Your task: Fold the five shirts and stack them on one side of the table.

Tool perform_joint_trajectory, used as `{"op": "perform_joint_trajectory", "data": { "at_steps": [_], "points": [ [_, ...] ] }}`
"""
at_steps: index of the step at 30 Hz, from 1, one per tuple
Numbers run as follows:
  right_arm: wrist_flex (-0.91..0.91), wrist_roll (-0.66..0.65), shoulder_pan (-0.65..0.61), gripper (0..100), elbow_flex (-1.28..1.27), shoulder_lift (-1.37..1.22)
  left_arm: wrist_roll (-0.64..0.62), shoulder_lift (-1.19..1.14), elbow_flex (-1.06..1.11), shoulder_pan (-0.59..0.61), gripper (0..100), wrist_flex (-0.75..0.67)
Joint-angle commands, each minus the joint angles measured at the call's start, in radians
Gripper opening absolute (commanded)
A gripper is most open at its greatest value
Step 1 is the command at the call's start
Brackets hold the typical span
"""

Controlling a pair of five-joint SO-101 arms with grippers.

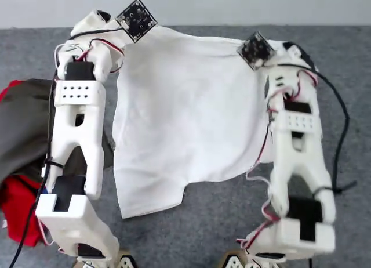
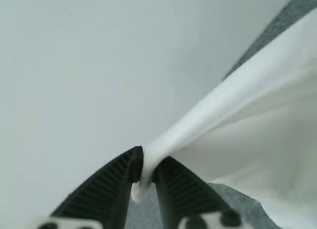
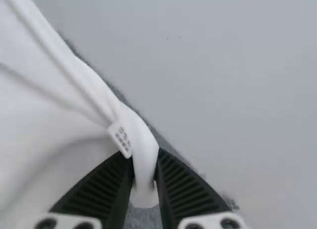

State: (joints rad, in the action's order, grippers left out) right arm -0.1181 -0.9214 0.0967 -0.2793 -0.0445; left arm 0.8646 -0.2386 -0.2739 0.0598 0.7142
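- We find the left tool (image 2: 143,182) pinching one far corner of the white shirt (image 1: 185,117).
- The right tool (image 3: 144,183) pinches the other far corner.
- The shirt lies spread on the table (image 1: 232,210) between both arms, beside a dark and red heap (image 1: 17,140).

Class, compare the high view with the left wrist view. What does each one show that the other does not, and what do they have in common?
High view alone: the white shirt spread out in full outline, one arm and the other arm at its far corners, and a dark garment and a red garment heaped at the table's edge. Left wrist view alone: the left gripper, its ribbed black fingers pinched on a bunched corner of the shirt, before a pale wall. Both: the white shirt and the grey table.
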Motion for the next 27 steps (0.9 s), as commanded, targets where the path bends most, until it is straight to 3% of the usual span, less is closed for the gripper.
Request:
{"op": "perform_joint_trajectory", "data": {
  "at_steps": [1, 9, 19, 27],
  "points": [
    [-0.156, 0.005, -0.012, 0.9, 0.215, -0.088, 0.018, 0.015, -0.076, 0.034, 1, 0.104],
    [-0.479, 0.048, -0.015, 0.9, 0.476, -0.285, 0.017, 0.02, -0.139, 0.032, 1, 0.385],
    [-0.862, 0.048, -0.053, 0.9, 0.618, -0.332, 0.015, 0.018, -0.409, -0.061, 1, 1.043],
    [-1.056, 0.051, -0.01, 0.9, 0.618, -0.249, -0.051, 0.051, -0.424, -0.074, 1, 1.02]
  ]
}}
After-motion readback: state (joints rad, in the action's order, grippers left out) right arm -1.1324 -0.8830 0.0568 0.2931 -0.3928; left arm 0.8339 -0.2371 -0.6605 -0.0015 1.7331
